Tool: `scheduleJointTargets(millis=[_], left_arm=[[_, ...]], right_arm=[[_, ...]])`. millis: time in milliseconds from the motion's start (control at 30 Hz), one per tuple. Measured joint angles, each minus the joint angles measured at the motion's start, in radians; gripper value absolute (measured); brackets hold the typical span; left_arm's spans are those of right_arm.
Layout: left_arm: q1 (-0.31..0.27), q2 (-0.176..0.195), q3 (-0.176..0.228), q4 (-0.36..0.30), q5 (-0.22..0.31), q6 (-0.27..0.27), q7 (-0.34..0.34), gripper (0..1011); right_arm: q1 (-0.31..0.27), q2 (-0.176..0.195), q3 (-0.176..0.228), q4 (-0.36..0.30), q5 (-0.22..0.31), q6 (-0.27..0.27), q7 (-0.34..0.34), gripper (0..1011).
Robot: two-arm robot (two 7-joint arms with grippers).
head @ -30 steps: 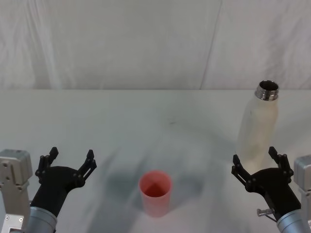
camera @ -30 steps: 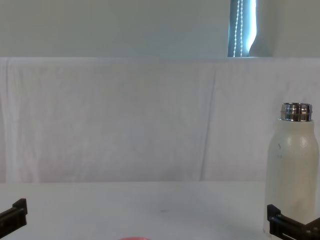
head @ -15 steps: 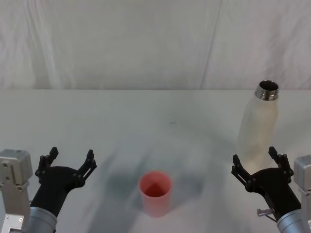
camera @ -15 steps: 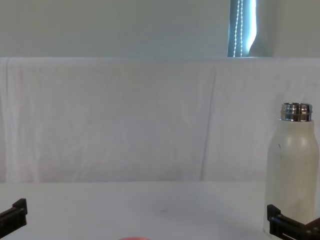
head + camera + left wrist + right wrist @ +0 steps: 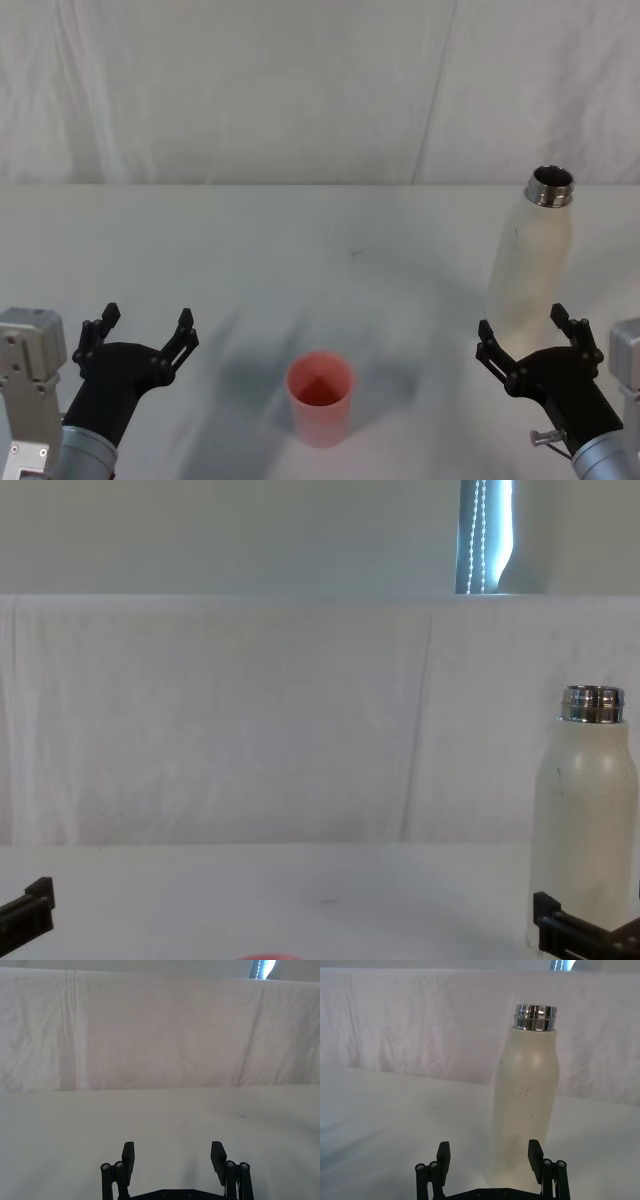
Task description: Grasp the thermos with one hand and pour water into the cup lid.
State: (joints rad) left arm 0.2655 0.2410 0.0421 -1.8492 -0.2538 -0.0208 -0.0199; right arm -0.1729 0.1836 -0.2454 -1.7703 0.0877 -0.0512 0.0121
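Head view: thermos (image 5: pixel 532 258) upright at 12 o'clock, just beyond right gripper (image 5: pixel 528 336), jaws spread wide, empty. Cup lid (image 5: pixel 320 397) well off at 9 o'clock. Left gripper (image 5: pixel 140 328) open too, parked far side. Contact with thermos apparently none.

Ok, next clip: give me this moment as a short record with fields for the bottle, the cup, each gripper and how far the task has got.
thermos: tall cream-white bottle with bare steel neck, upright, uncapped, on the robot's right of the white table
cup lid: small pink-red round cup, upright, near centre front, apart from the bottle
right gripper: open, just short of the bottle's base, not touching
left gripper: open, holding nothing, low on the left
task stage: bottle not yet grasped, nothing poured
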Motion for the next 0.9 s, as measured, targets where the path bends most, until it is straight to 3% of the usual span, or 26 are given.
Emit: scheduleJointTargets(millis=[567, 900], left_arm=[[0.0, 0.0, 0.0, 0.0, 0.0, 0.0, 0.0, 1001], [0.0, 0.0, 0.0, 0.0, 0.0, 0.0, 0.0, 1001]], right_arm=[[0.039, -0.022, 0.091, 0.009, 0.117, 0.055, 0.125, 1003], [0.053, -0.014, 0.117, 0.004, 0.152, 0.066, 0.152, 1003]])
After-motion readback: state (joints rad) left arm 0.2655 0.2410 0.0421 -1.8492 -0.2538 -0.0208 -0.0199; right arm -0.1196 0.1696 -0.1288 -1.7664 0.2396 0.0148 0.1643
